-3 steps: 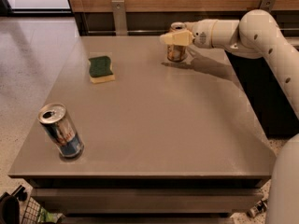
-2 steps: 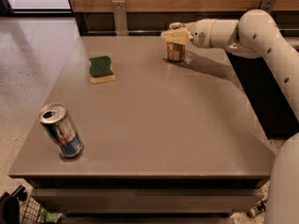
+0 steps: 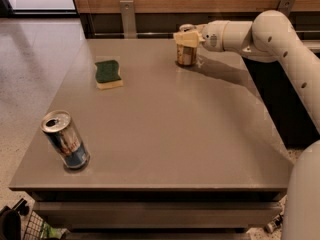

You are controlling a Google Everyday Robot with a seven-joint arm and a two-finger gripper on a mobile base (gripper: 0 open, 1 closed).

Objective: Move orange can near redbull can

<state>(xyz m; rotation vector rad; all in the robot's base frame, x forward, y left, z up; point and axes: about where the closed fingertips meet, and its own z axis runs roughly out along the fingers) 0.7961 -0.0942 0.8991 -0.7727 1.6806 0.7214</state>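
The orange can point(image 3: 186, 55) stands at the far side of the grey table point(image 3: 165, 134), right of centre. My gripper point(image 3: 187, 38) reaches in from the right and is shut on the can's top, which it hides. The can's base is at the table surface or just above it. The redbull can point(image 3: 65, 140), blue and silver with a silver top, stands far off at the table's near left corner.
A green-topped sponge point(image 3: 108, 74) lies on the far left part of the table, between the two cans. My white arm point(image 3: 280, 39) spans the right side. A wooden wall with metal brackets runs behind the table.
The gripper and the orange can have shifted slightly to the left together. The redbull can and the sponge have not moved.
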